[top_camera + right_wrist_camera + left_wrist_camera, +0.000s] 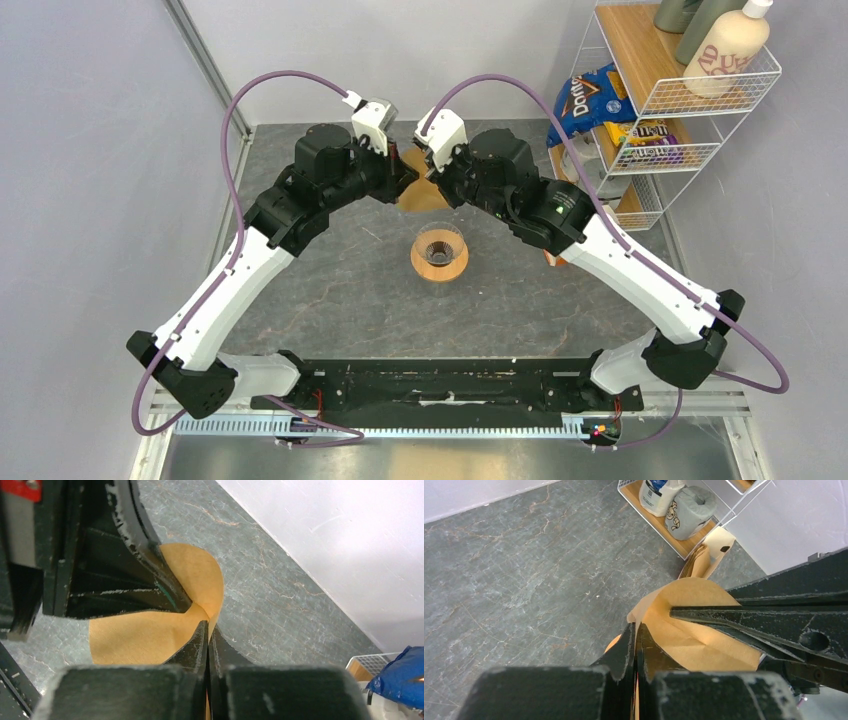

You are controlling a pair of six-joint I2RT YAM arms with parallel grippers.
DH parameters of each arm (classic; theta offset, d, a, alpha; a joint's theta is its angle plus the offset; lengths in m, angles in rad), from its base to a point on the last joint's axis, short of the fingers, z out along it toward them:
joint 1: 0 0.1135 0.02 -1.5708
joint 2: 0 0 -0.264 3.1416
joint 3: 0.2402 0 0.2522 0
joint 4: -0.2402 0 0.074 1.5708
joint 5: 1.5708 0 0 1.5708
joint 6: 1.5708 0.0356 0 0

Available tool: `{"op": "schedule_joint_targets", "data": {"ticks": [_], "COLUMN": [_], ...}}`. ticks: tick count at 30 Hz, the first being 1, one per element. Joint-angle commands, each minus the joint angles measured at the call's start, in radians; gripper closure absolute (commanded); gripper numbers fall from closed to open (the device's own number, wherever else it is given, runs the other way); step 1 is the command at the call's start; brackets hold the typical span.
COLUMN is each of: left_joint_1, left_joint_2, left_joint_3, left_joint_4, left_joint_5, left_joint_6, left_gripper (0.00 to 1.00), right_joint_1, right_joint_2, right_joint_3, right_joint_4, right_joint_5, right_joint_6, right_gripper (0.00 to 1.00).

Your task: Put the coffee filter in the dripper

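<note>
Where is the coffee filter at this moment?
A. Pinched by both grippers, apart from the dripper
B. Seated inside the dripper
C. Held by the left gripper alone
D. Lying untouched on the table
A: the wrist views show the coffee filter pinched in the shut left gripper and the shut right gripper, while the dripper stands apart with no filter in it.

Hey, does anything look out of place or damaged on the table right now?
Nothing spilled or broken. The coffee filter is buckled and creased, pinched by the left end effector and right end effector beyond the dripper, which stands upright and empty.
</note>
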Motion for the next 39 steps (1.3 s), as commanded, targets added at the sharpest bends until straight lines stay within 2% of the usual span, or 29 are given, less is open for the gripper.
{"op": "schedule_joint_targets", "data": {"ticks": [1, 3, 6, 9, 13, 16, 20, 30, 32, 34, 39], "left_joint_1": [-0.001, 0.0, 0.0, 0.0, 0.0, 0.0, -0.001, -0.004, -0.014, -0.021, -0.033], "left_joint_2": [-0.024, -0.036, -0.038, -0.039, -0.036, -0.046, -0.058, -0.07, -0.071, -0.073, -0.068], "left_joint_3": [0.012, -0.004, -0.001, 0.0, -0.005, -0.027, -0.051, -0.086, -0.086, -0.091, -0.075], "left_joint_4": [0.046, 0.084, 0.115, 0.16, 0.21, 0.254, 0.297, 0.315, 0.297, 0.281, 0.221], "left_joint_5": [-0.078, -0.176, -0.301, -0.327, -0.31, -0.288, -0.26, -0.212, -0.211, -0.198, -0.188], "left_joint_6": [-0.094, -0.168, -0.293, -0.387, -0.442, -0.461, -0.469, -0.412, -0.362, -0.314, -0.226], "left_gripper": [0.98, 0.98, 0.98, 0.98, 0.98, 0.98, 0.98, 0.98, 0.97, 0.87, 0.8], "right_joint_1": [-0.012, -0.022, -0.03, -0.033, -0.035, -0.038, -0.043, -0.052, -0.051, -0.052, -0.051], "right_joint_2": [0.022, 0.027, 0.022, 0.01, 0.014, 0.015, 0.014, 0.01, 0.009, 0.006, 0.003], "right_joint_3": [0.078, 0.094, 0.09, 0.078, 0.082, 0.076, 0.076, 0.079, 0.081, 0.081, 0.075], "right_joint_4": [0.063, 0.059, 0.065, 0.078, 0.087, 0.099, 0.107, 0.138, 0.142, 0.144, 0.139], "right_joint_5": [0.077, 0.094, 0.13, 0.172, 0.219, 0.245, 0.25, 0.2, 0.186, 0.169, 0.139], "right_joint_6": [0.032, 0.075, 0.142, 0.198, 0.259, 0.291, 0.32, 0.333, 0.327, 0.319, 0.299], "right_gripper": [0.87, 0.62, 0.39, 0.29, 0.28, 0.31, 0.42, 0.99, 1.0, 1.0, 1.0]}}
